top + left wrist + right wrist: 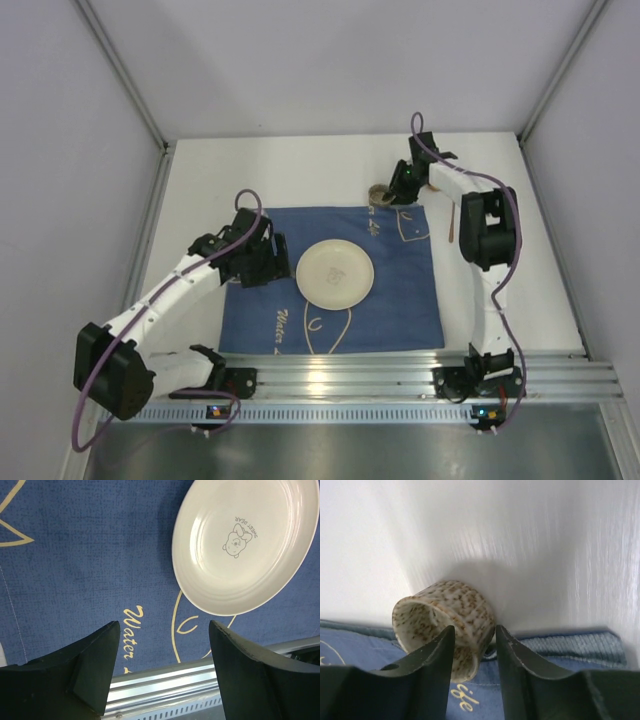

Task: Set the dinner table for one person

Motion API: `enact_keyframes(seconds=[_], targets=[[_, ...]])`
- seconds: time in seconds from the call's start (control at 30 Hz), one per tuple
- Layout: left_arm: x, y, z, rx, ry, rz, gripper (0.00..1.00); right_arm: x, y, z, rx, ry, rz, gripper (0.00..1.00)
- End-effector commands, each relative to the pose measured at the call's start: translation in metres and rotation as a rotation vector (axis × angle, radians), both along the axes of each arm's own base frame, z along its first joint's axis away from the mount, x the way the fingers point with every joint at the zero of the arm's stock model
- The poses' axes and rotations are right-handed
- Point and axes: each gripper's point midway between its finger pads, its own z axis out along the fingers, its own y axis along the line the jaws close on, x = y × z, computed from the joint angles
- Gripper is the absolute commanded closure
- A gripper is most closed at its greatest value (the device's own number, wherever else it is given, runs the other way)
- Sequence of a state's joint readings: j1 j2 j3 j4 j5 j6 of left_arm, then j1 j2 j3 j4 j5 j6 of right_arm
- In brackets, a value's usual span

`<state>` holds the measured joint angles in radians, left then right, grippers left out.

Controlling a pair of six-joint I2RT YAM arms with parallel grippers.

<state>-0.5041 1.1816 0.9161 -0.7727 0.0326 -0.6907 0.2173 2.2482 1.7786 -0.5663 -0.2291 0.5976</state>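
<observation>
My right claw [474, 630] straddles the wall of the tipped speckled ceramic cup [460, 602], probably light, stiff, slick and breakable; whether I'm gripping it I cannot tell.

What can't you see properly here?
Top view: speckled cup partly hidden by the right arm.
Right wrist view: whether the right tool grips the cup; its fingers cover it.
Top view: thin brown stick too small to name.
Left wrist view: plate cut by the edges.
</observation>
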Motion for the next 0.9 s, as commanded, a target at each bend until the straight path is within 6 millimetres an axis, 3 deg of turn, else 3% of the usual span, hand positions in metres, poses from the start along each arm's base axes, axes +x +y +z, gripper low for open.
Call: enact_keyframes(seconds=[0.0, 0.13, 0.27, 0.4, 0.43, 0.5, 0.53, 0.6, 0.67, 0.8, 0.83, 0.87], targets=[[0.005, -0.002, 0.012, 0.002, -0.025, -0.031, 0.23, 0.023, 0.003, 0.002, 0.011, -0.033, -0.043, 0.71], [0.006, -0.002, 0.014, 0.014, -0.024, -0.046, 0.23, 0.035, 0.006, 0.001, 0.032, -0.039, -0.060, 0.96], [0.008, -0.003, 0.013, 0.022, -0.018, -0.059, 0.24, 0.050, 0.007, 0.018, 0.040, -0.087, -0.072, 1.00], [0.012, -0.007, 0.015, 0.012, -0.020, -0.064, 0.24, 0.064, 0.001, 0.067, 0.062, -0.188, -0.086, 1.00], [0.012, -0.007, 0.016, 0.012, -0.021, -0.064, 0.24, 0.066, -0.002, 0.094, 0.071, -0.237, -0.088, 1.00], [0.015, -0.008, 0.017, 0.014, -0.026, -0.061, 0.24, 0.065, -0.011, 0.119, 0.053, -0.293, -0.079, 1.00], [0.018, -0.008, 0.019, 0.017, -0.036, -0.062, 0.24, 0.059, -0.017, 0.139, 0.049, -0.326, -0.076, 1.00], [0.023, -0.008, 0.022, 0.026, -0.051, -0.058, 0.24, 0.046, -0.024, 0.154, 0.025, -0.355, -0.053, 1.00], [0.028, -0.007, 0.026, 0.037, -0.069, -0.063, 0.24, 0.016, -0.031, 0.163, -0.006, -0.364, -0.018, 1.00], [0.047, -0.010, 0.036, 0.057, -0.117, -0.055, 0.23, -0.046, -0.048, 0.145, -0.065, -0.303, -0.005, 1.00], [0.050, -0.012, 0.037, 0.055, -0.120, -0.057, 0.23, -0.071, -0.052, 0.129, -0.075, -0.259, 0.000, 1.00], [0.052, -0.014, 0.038, 0.047, -0.121, -0.057, 0.23, -0.082, -0.053, 0.120, -0.080, -0.237, 0.004, 1.00]])
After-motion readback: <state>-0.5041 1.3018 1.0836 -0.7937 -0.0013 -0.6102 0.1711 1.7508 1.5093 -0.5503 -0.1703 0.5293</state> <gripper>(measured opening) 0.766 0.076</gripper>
